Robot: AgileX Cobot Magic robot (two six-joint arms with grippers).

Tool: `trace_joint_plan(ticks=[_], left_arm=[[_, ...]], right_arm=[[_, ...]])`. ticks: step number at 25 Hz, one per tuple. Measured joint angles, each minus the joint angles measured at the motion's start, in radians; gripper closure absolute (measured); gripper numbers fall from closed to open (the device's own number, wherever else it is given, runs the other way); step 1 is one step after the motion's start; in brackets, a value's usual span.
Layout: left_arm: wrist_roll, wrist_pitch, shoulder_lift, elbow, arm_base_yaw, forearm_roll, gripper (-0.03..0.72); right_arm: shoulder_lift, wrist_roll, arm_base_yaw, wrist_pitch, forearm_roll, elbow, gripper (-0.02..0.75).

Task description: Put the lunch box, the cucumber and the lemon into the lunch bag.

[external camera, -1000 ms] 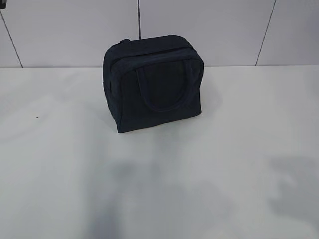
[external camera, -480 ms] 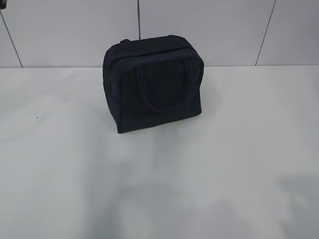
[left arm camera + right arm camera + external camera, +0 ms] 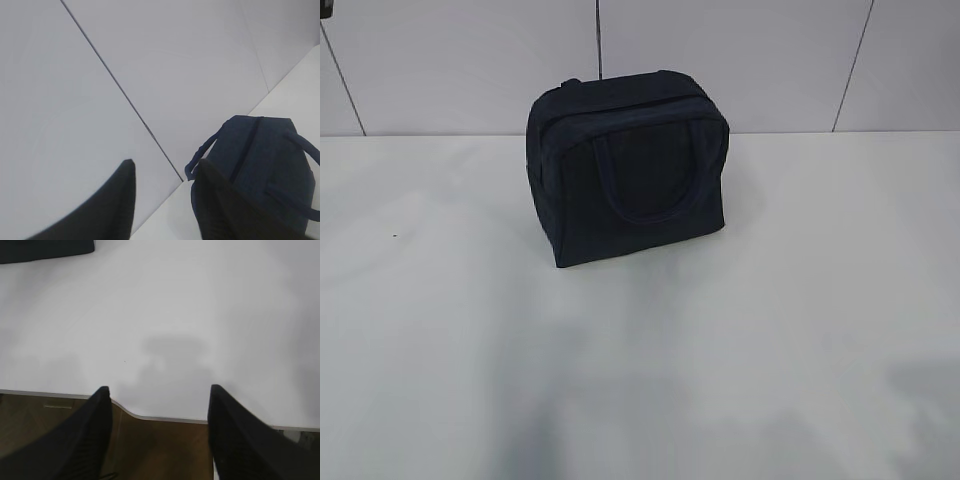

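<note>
Left pincer [image 3: 165, 192] jaws apart, empty, raised nr boxy dark navy fabric lunch bag [image 3: 628, 165]; right pincer [image 3: 159, 415] wide, empty, over white table [image 3: 800, 300] edge; bag upright mid-table, looks zipped; lunch box, cucumber, lemon not visible; prob packed, task near done.

So the lunch bag [image 3: 628, 165] is the only task item showing. It's a boxy dark navy fabric thing, standing upright on the white surface [image 3: 800, 300] around 12 o'clock, back by the tiled wall. Top looks zipped shut, with a seam line running along the upper edge. One loop handle hangs flat against the front face. From the left wrist view it sits down at 4 o'clock, and both handles show.
</note>
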Motion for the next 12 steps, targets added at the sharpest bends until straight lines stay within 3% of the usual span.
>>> trace_joint_plan(ticks=[12], left_arm=[[0.0, 0.0, 0.002, 0.0, 0.0, -0.002, 0.4]], right_arm=[[0.0, 0.002, -0.002, 0.0, 0.0, 0.0, 0.28]])
